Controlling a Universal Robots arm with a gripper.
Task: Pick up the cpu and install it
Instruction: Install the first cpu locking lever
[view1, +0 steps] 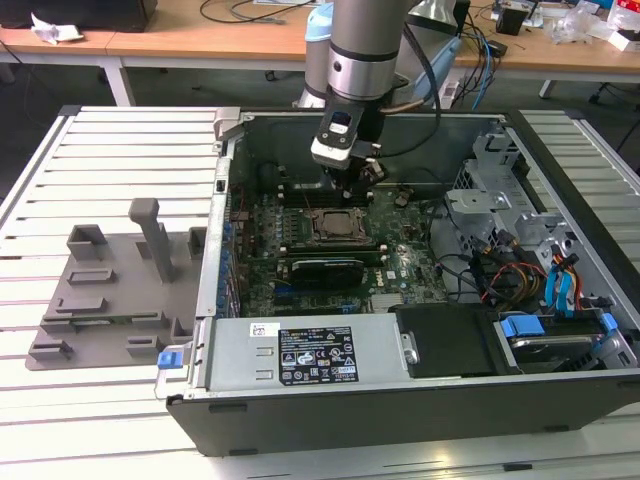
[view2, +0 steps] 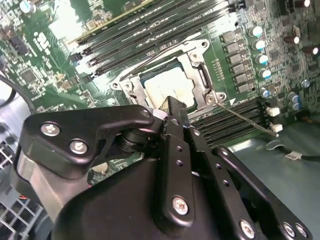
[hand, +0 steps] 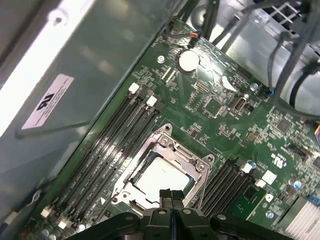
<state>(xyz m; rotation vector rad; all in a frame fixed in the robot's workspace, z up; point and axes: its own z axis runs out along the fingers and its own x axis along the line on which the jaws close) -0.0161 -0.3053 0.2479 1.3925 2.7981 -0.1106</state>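
The gripper (hand: 167, 196), jaws pressed together and empty, hovers just above the cpu (hand: 161, 176), which lies inside the socket frame (hand: 200, 164). A chip sitting askew there could damage the socket if pressed down.

Chip (view2: 165, 86): one corner hidden behind the gripper (view2: 173, 105) in the second wrist view. Socket frame (view2: 195, 56) partly covered too. Arm (view1: 358, 50) cut by exterior view's top edge.
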